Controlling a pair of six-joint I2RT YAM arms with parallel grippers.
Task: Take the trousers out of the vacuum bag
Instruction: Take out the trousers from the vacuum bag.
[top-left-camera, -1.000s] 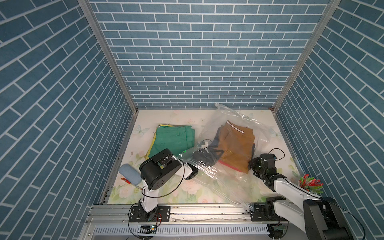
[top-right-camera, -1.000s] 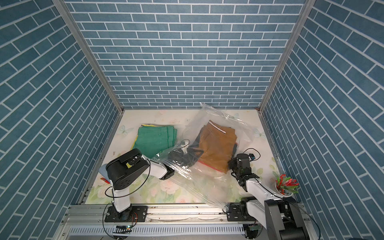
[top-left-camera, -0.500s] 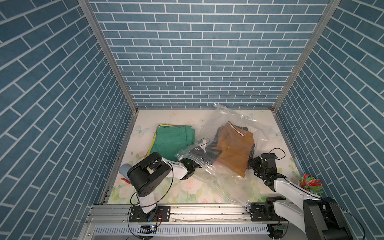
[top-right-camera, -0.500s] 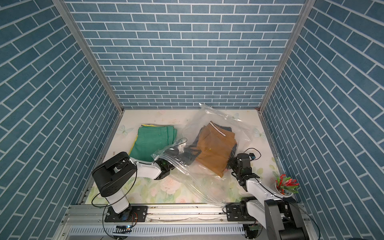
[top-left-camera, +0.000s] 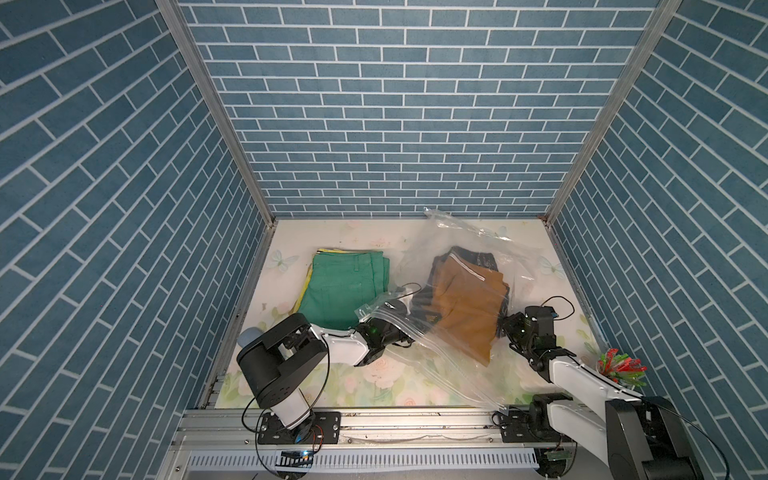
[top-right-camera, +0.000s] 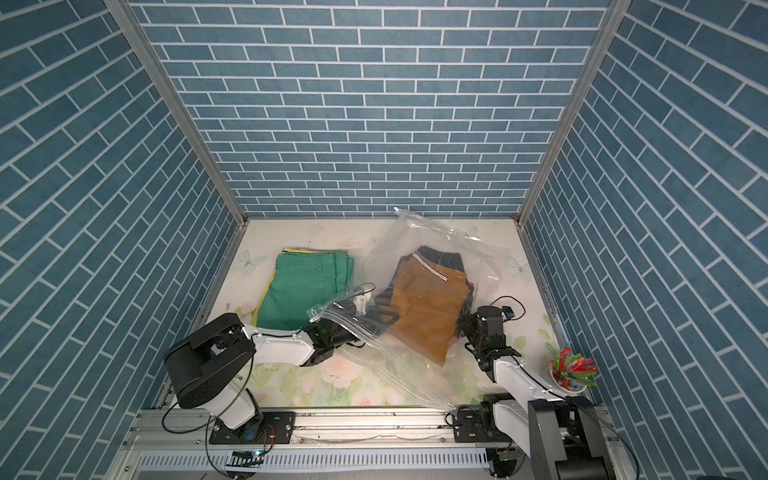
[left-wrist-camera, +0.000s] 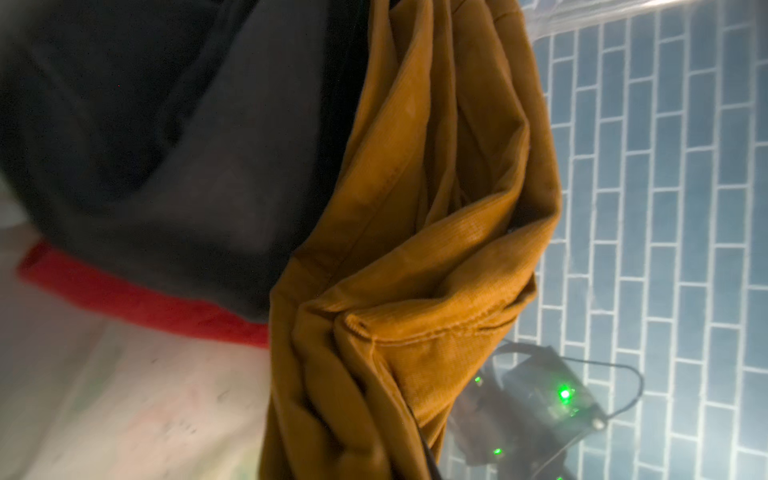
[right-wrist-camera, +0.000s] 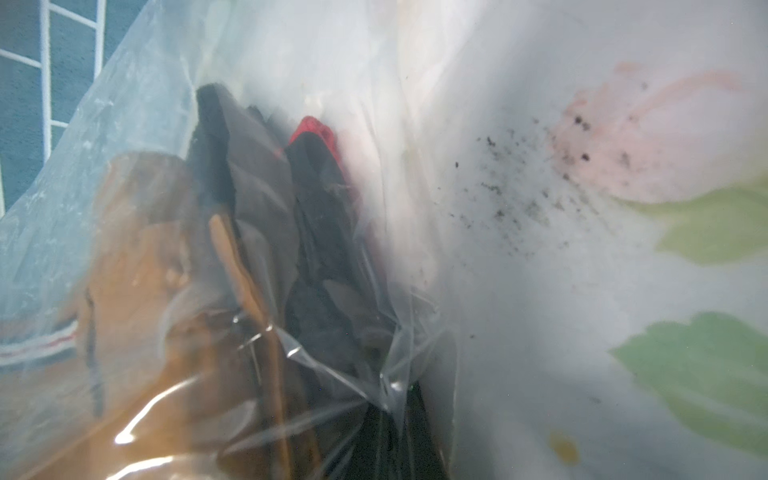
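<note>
Several bagged trousers (top-left-camera: 465, 307) lie beside the right gripper (top-left-camera: 504, 329).

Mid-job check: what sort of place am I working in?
Probably a staged robot test cell: blue brick-print wall panels box in a floral tabletop; left arm and right arm mount on an aluminium rail.

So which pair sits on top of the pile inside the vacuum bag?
The mustard-brown pair with the striped waistband; a black pair and a red one lie beneath it in the vacuum bag. The green pair lies outside the bag.
</note>
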